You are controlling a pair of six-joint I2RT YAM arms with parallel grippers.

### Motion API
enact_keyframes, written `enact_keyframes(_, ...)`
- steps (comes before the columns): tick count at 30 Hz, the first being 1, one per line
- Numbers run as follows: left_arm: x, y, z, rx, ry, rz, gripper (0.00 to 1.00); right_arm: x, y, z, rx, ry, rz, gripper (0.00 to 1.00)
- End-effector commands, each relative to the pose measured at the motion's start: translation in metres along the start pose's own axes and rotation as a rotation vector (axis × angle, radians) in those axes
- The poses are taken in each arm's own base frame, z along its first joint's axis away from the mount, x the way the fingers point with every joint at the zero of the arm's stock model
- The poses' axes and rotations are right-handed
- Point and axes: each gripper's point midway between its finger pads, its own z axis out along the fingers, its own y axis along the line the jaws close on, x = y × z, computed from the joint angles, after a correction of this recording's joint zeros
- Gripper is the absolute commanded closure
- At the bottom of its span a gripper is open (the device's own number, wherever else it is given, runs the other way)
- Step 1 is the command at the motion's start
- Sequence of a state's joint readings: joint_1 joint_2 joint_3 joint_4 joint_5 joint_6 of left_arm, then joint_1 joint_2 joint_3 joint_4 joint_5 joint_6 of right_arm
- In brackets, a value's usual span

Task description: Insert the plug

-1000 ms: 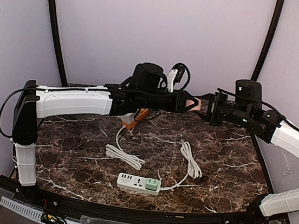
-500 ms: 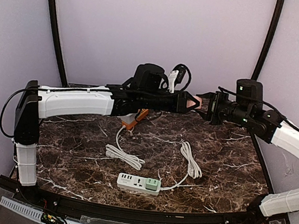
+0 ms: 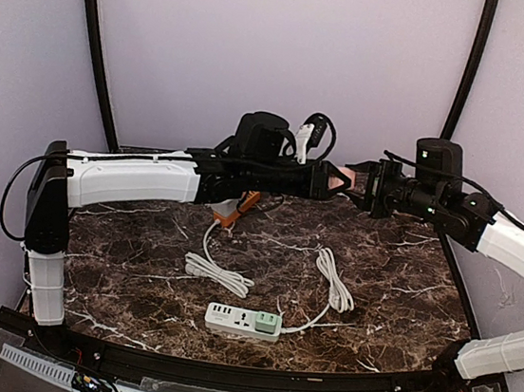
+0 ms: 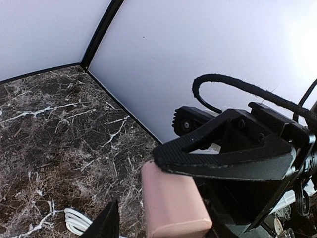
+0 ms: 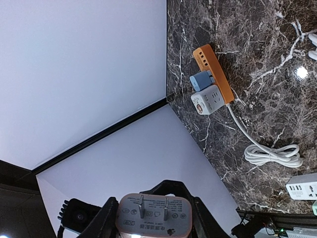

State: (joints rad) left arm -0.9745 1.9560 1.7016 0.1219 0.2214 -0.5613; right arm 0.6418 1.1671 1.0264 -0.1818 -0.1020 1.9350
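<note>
Pink plug hangs in mid-air above the back of the marble table, pinched between the fingers of the right gripper with its prongs facing that wrist camera. The left gripper meets it nose to nose, jaws parted (its one visible finger stands clear of the plug). A white power strip lies near the front edge.

I find lines of small print on the pronged face of the pink plug, all too tiny to read.
</note>
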Motion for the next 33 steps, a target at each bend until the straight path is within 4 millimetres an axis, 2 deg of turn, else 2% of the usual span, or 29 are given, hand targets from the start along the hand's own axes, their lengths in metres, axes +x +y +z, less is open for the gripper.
enact_keyframes(1, -0.009, -0.008, -0.003, 0.009, -0.013, 0.011, 0.50, 0.008, 0.010, -0.004, -0.018, 0.013, -0.043, 0.85)
enact_keyframes(17, -0.019, -0.008, -0.007, -0.012, -0.049, 0.027, 0.45, 0.009, 0.000, -0.001, 0.050, 0.022, -0.065, 0.85)
enact_keyframes(21, -0.017, -0.007, -0.006, -0.010, -0.045, 0.024, 0.56, 0.009, 0.002, -0.001, 0.043, 0.018, -0.065, 0.85)
enact_keyframes(23, -0.017, -0.008, -0.006, -0.007, -0.044, 0.025, 0.67, 0.008, 0.002, -0.001, 0.041, 0.015, -0.064, 0.85)
enact_keyframes(24, -0.017, -0.009, -0.006, -0.004, -0.042, 0.024, 0.78, 0.008, 0.003, -0.001, 0.037, 0.013, -0.066, 0.85)
enact_keyframes(25, -0.017, -0.009, -0.006, -0.003, -0.042, 0.023, 0.84, 0.008, 0.003, -0.001, 0.035, 0.011, -0.065, 0.85)
enact_keyframes(26, -0.017, -0.009, -0.006, -0.002, -0.040, 0.020, 0.95, 0.007, 0.004, -0.001, 0.031, 0.009, -0.071, 0.85)
enact_keyframes(28, -0.016, -0.009, -0.006, -0.001, -0.034, 0.014, 0.99, 0.007, 0.006, -0.001, 0.027, 0.003, -0.090, 0.79)
enact_keyframes(33, -0.014, -0.010, -0.011, 0.000, -0.029, 0.021, 0.99, 0.006, 0.001, 0.000, 0.037, 0.005, -0.128, 0.46)
